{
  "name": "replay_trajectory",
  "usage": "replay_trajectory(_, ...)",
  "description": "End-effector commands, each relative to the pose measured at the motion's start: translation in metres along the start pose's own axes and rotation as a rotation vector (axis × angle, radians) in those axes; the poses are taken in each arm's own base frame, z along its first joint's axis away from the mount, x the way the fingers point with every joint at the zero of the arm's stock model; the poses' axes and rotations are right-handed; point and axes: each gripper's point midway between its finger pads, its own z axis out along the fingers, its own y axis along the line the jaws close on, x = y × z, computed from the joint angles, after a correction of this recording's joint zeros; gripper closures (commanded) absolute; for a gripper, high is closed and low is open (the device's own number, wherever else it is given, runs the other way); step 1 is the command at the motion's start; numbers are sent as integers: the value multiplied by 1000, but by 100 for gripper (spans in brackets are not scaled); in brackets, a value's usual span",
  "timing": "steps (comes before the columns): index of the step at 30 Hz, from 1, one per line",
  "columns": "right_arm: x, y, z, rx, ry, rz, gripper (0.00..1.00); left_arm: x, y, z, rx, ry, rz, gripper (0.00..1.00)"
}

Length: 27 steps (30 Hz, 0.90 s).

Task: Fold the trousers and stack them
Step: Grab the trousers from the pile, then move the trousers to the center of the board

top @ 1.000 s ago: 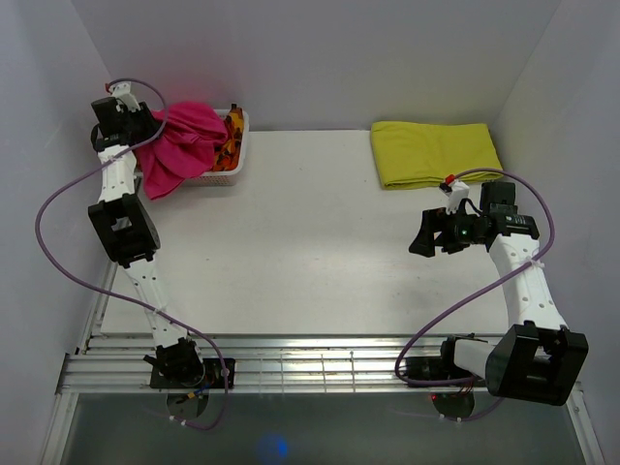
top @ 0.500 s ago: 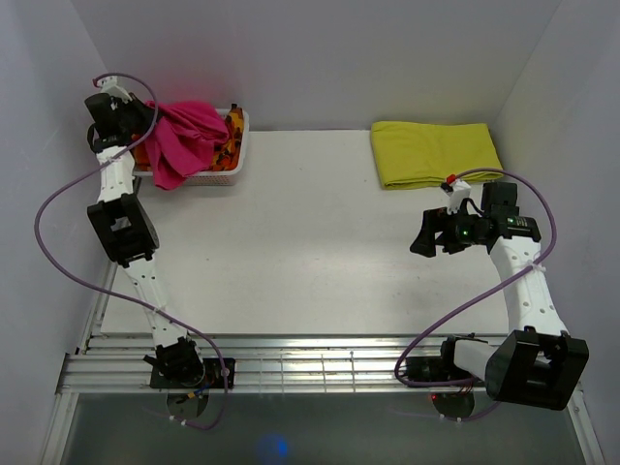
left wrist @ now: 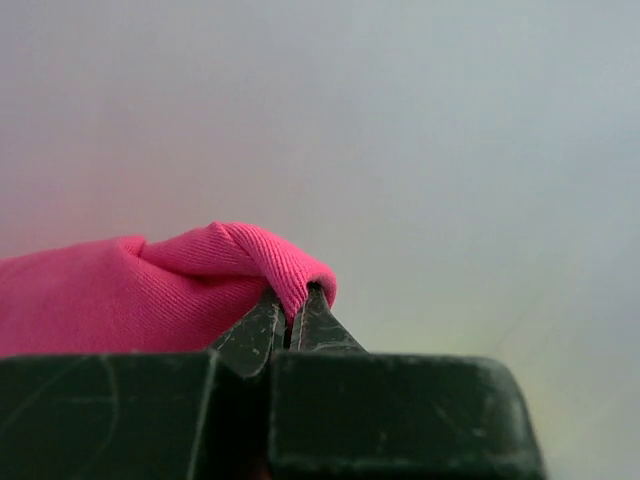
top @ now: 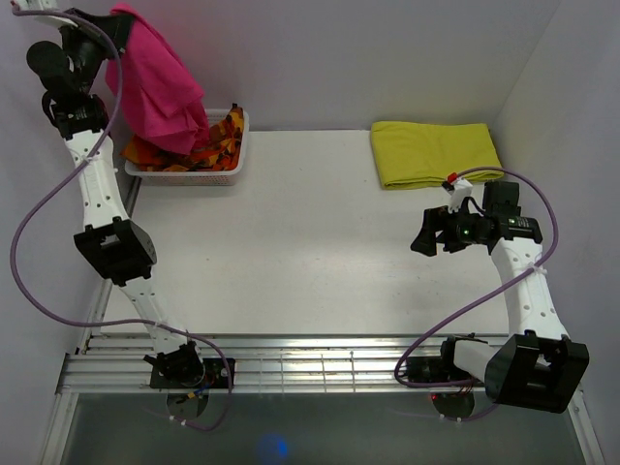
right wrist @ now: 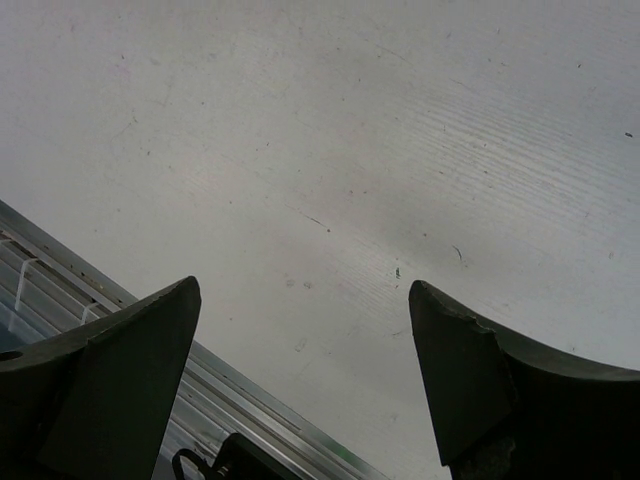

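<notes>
The magenta-pink trousers (top: 155, 82) hang bunched from my left gripper (top: 114, 17), which is raised high at the far left above the white basket (top: 236, 153). Their lower end still reaches down to the basket. In the left wrist view the left gripper (left wrist: 297, 297) is shut on a fold of the pink trousers (left wrist: 120, 295). My right gripper (top: 423, 233) hovers open and empty over the right side of the table. In the right wrist view the right gripper (right wrist: 303, 290) shows bare table and part of the metal rail between its wide-apart fingers.
An orange-and-red patterned cloth (top: 208, 140) lies in the basket. A folded yellow cloth (top: 434, 151) lies at the far right of the table (top: 310, 232). Walls stand close on the left, back and right. A metal rail (top: 310, 358) runs along the near edge.
My left arm has swung up and lifted the pink trousers from the basket to high above it. The right arm has stayed still.
</notes>
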Motion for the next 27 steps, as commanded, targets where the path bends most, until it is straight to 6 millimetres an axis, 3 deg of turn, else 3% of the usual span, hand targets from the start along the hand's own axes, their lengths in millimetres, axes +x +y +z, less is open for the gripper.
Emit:
replay_trajectory(1,-25,2,-14,23,-70,-56,10,-127,-198,-52,354,-252,139,100)
replay_trajectory(3,-29,1,-15,26,-78,-69,10,-136,-242,-69,433,-272,129,100)
replay_trajectory(7,-36,2,-18,24,-95,-98,10,-151,-303,-97,553,-317,163,100)
replay_trajectory(10,-40,9,-19,-12,-113,-118,10,-148,-345,-110,645,-329,152,100)
replay_trajectory(15,-48,35,-23,-138,-210,-195,10,-149,-383,-125,729,-353,106,100)
replay_trajectory(18,-73,59,-23,-270,-384,-246,10,-161,-418,-140,810,-419,51,100)
replay_trajectory(19,-93,67,-21,-314,-482,-272,10,-156,-425,-142,825,-408,15,100)
replay_trajectory(20,-100,85,-11,-372,-493,-321,10,-151,-434,-148,853,-399,2,100)
replay_trajectory(21,-98,117,3,-457,-453,-394,10,-130,-428,-137,843,-348,-31,100)
replay_trajectory(22,-98,130,12,-507,-427,-410,10,-113,-421,-131,830,-297,-57,100)
replay_trajectory(24,-99,139,26,-546,-386,-438,10,-74,-411,-126,810,-196,-101,100)
replay_trajectory(27,-110,148,25,-550,-380,-518,10,-29,-396,-127,788,-90,-102,100)
